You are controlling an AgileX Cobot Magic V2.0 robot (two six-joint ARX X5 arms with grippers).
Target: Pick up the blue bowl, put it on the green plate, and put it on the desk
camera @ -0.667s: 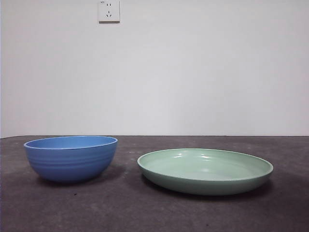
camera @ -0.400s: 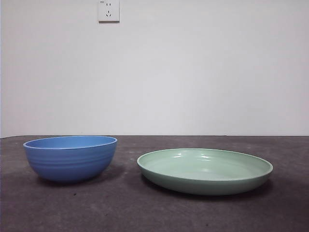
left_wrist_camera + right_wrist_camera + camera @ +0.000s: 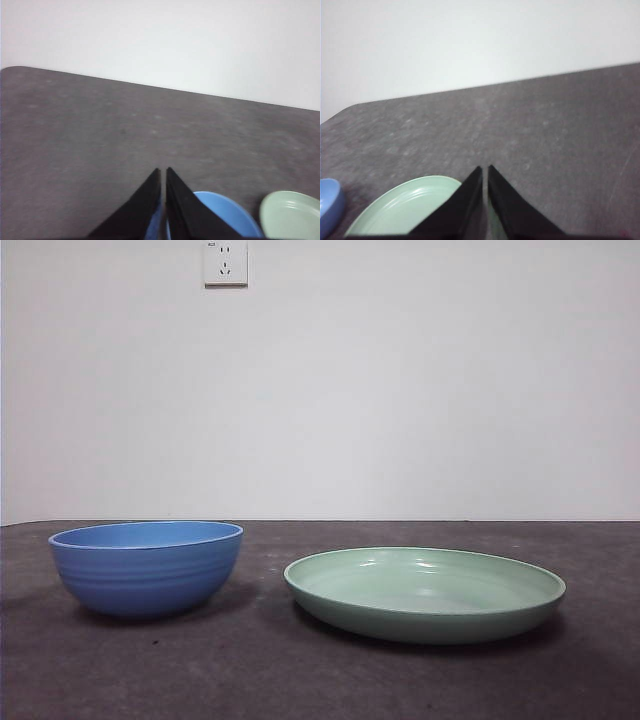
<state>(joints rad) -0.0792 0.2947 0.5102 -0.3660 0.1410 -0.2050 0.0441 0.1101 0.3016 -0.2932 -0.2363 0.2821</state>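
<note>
The blue bowl (image 3: 148, 566) stands upright on the desk (image 3: 320, 680) at the left of the front view, apart from the green plate (image 3: 425, 592) to its right. Both dishes hold nothing. No arm shows in the front view. In the left wrist view my left gripper (image 3: 163, 171) is shut and empty, high above the blue bowl (image 3: 225, 217), with the green plate (image 3: 291, 214) beside it. My right gripper (image 3: 485, 169) is shut too, hovering over the green plate (image 3: 405, 207); the blue bowl (image 3: 329, 205) peeks in at the edge.
A white wall with a power socket (image 3: 225, 262) rises behind the desk's far edge. Dark speckled tabletop (image 3: 100, 130) stretches around both dishes.
</note>
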